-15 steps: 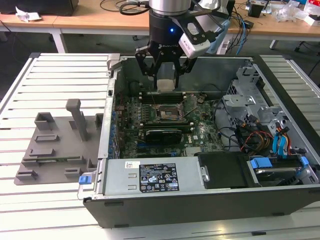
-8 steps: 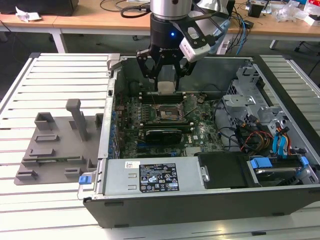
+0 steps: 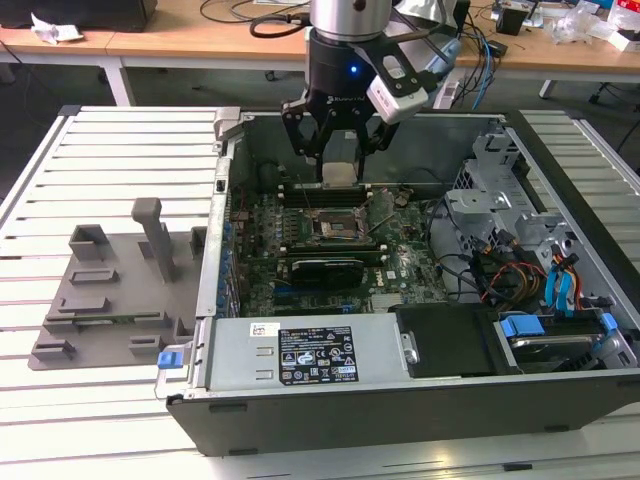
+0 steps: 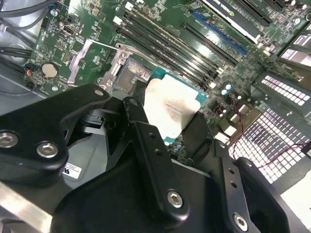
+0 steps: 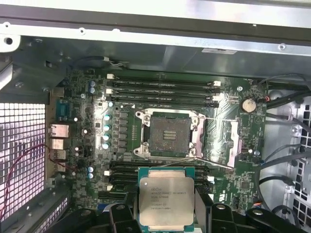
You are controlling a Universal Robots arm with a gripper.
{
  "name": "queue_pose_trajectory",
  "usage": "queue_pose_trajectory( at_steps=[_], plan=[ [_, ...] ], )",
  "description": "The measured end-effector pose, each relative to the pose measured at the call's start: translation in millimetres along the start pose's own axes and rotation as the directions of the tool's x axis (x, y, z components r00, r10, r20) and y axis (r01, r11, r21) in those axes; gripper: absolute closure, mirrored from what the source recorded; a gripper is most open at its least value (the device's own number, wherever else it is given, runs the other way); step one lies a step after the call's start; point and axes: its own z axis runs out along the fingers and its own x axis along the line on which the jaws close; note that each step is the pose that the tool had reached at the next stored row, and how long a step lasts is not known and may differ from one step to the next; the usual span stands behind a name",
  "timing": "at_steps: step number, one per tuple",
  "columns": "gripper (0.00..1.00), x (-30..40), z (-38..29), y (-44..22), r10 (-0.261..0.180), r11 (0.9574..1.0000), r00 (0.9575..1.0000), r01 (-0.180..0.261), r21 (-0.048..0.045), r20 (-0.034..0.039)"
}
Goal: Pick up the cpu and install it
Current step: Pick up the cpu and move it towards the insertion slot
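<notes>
Gripper (image 3: 340, 152) fingers are closed on the cpu (image 5: 166, 199), pinching two opposite edges. The chip hangs metal top up, close to the empty socket (image 5: 169, 133), over the green motherboard (image 5: 252, 99) inside the open computer case (image 3: 400, 420).

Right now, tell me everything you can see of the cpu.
The cpu is a flat square chip with a dull silver metal top that carries faint print, set on a thin green rim. The gripper clamps it by two opposite edges. It hangs above the motherboard, near the open socket, not yet seated in it.
</notes>
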Motion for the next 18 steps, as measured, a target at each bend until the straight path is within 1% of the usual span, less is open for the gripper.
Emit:
queue_pose_trajectory(
  at_steps=[7,10,18],
  plan=[
    [0.45,-4.2,3.3,2.8,0.000,1.0000,1.0000,0.000,0.0033,-0.0002],
    [0.45,-6.6,5.9,4.0,0.000,1.0000,1.0000,0.000,0.0044,-0.0002],
    [0.45,-8.6,10.3,4.9,0.000,1.0000,1.0000,0.000,0.0058,-0.0004]
  ],
)
